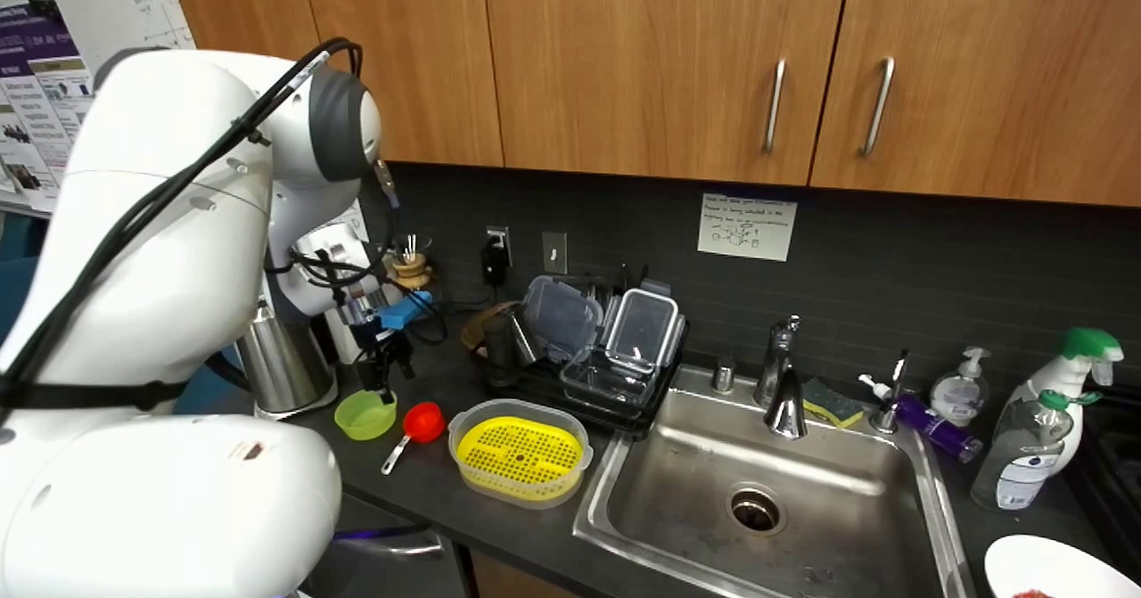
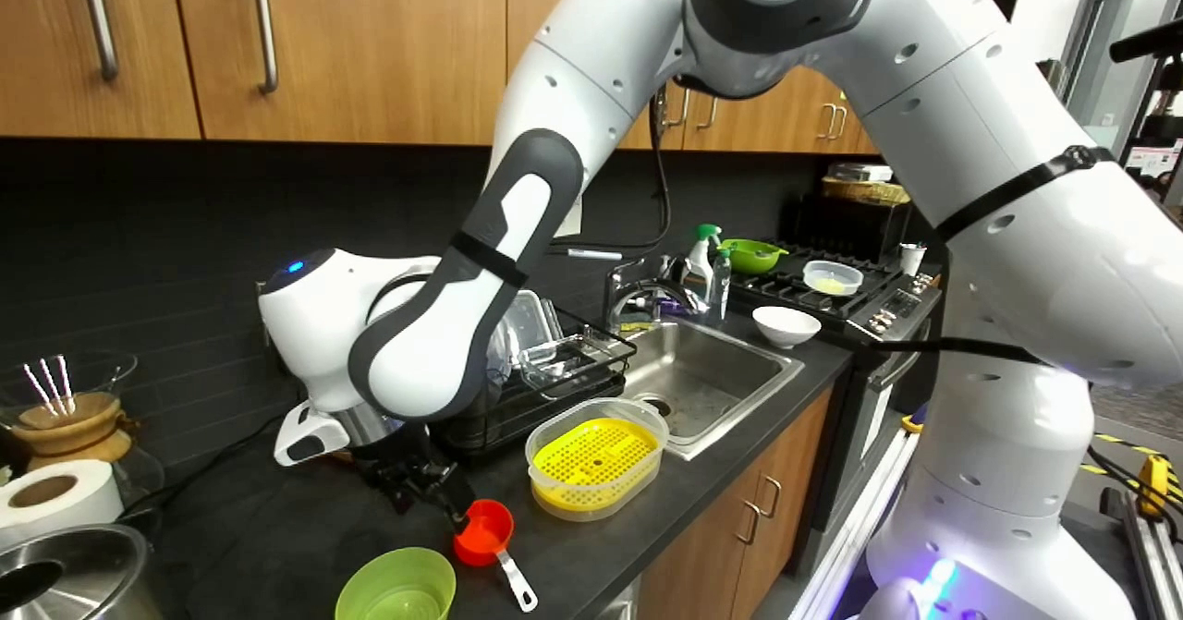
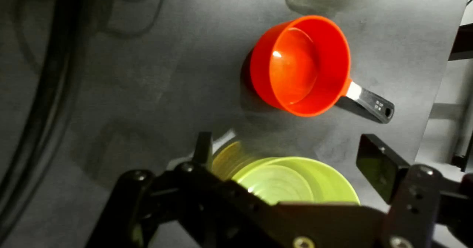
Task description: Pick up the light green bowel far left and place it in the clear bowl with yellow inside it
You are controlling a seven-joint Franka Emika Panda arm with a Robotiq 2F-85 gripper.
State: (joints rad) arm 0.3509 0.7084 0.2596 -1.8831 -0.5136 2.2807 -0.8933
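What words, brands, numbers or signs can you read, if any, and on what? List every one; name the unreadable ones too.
No text reads with certainty.
Cup handle: two short lines, too blurred.
Wall note: handwriting, too blurred.
Poster: print too small.
Whiteboard: faint scrawl, unreadable.
Clear bottle, purple bottle, pump bottle: labels too small.
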